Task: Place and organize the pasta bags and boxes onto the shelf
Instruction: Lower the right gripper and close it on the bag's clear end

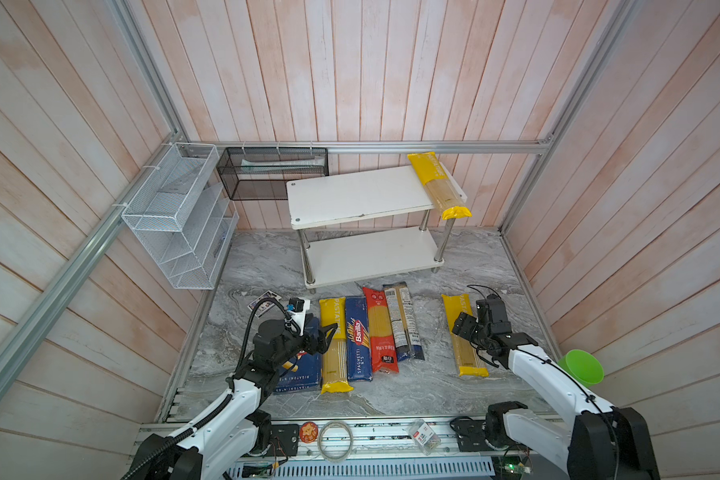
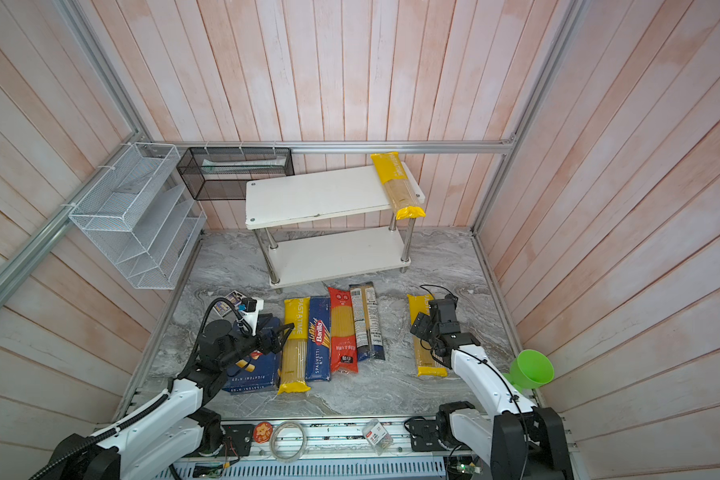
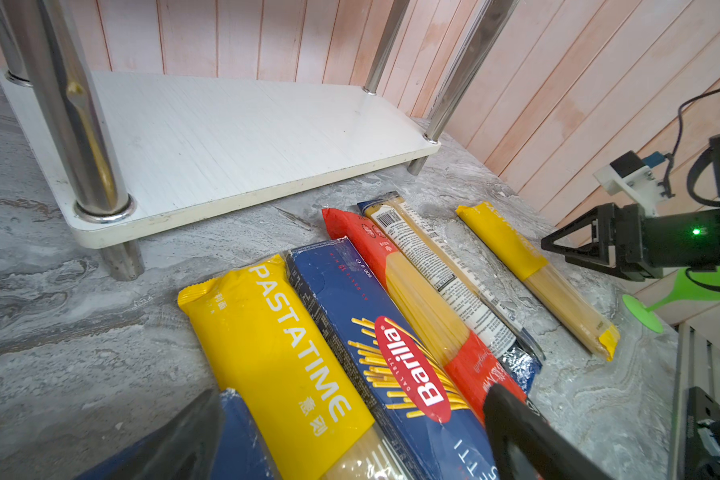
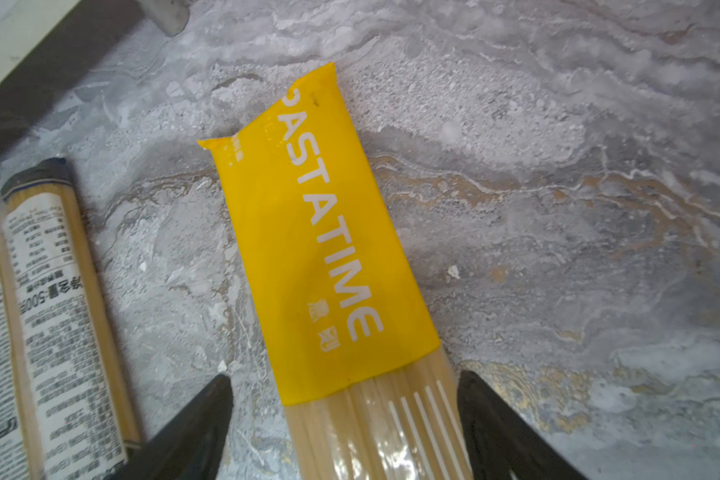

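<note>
Here we are hovering the right gripper [image 4: 345, 374], jaws spread wide and empty, astride the long yellow PASTATIME spaghetti bag [image 4: 321, 249]. The bag is lying flat on the grey marbled worktop [image 4: 558, 208], well apart from the white two-tier shelf [image 1: 362, 195]. We are judging two risks: a skewed descent could land a fingertip on brittle strands, and slick film could let the bag slip or droop. The right arm is reaching forward, wrist pitched down. The left gripper [image 3: 354, 392], also wide open, is hanging over the row of other pasta packets [image 1: 379, 332].
</note>
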